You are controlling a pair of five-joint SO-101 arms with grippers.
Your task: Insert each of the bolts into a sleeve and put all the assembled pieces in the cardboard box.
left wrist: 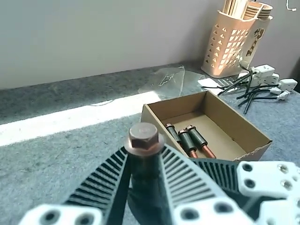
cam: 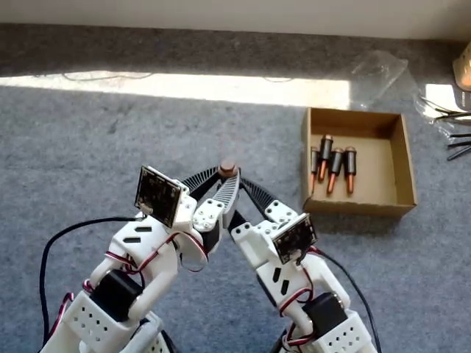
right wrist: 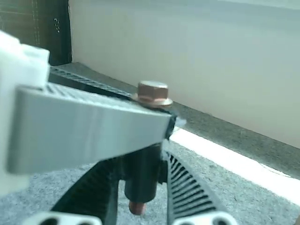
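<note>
Two white arms point(cam: 151, 254) carry black servos point(cam: 116, 291), red-and-white wires point(cam: 296, 298), black cables point(cam: 45, 261) and ribbed black claws point(cam: 226, 178).

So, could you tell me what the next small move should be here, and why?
Probably open the left gripper. The bolt looks seated, its tip showing below the sleeve, both grippers clasp it, and the right gripper is nearer the cardboard box for carrying it over.

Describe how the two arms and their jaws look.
The left arm and right arm: white plastic shells with perforated bases, black motors, thin red-and-white wires and a thick black cable. Their jaws are black, ribbed, tapering wedges on white mounts.
</note>
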